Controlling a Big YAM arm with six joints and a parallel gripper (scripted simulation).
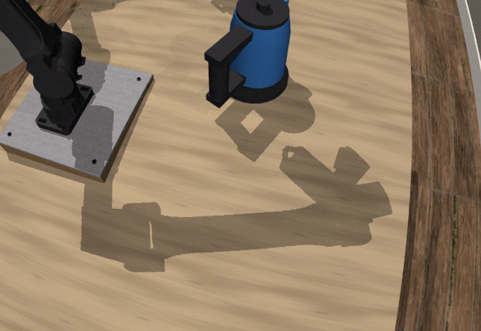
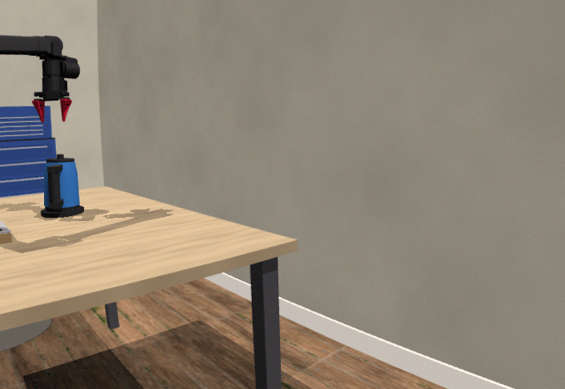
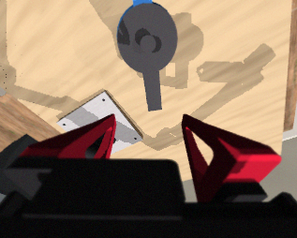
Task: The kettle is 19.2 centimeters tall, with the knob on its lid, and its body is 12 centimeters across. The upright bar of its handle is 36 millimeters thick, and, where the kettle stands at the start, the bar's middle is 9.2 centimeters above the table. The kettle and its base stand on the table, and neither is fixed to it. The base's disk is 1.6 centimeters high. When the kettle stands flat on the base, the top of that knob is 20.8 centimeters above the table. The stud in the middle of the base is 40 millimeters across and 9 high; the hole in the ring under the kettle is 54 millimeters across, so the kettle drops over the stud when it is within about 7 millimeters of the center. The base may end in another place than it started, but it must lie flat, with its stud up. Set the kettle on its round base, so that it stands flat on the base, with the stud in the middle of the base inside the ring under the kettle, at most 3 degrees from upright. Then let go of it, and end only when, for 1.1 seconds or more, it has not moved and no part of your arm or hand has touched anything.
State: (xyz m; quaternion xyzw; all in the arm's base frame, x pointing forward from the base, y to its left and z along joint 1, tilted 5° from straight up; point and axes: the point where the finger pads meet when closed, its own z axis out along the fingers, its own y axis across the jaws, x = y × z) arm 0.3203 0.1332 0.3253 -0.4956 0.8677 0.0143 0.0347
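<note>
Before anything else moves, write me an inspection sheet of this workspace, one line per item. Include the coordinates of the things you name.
Surface: pale wood table (image 1: 271, 281) (image 2: 159, 257), crossed by shadows.
Kettle: blue (image 1: 264, 55) (image 2: 68, 184) (image 3: 149, 44), looks upright on the base (image 1: 281, 86) (image 2: 77, 210); lid on. Whether the stud is inside the ring is hidden.
Clutter: nothing seen.
Gripper: open, above the kettle and apart from it (image 2: 53, 120) (image 3: 149, 115); nothing between the jaws.
Arm mount: metal plate (image 1: 128, 98) (image 3: 95, 100), beside the kettle on the table.
Cables: nothing seen.
Surroundings: blue drawer cabinet (image 2: 22, 156) behind the table, grey wall (image 2: 341, 101), wood floor (image 1: 438, 125) (image 2: 159, 330).
</note>
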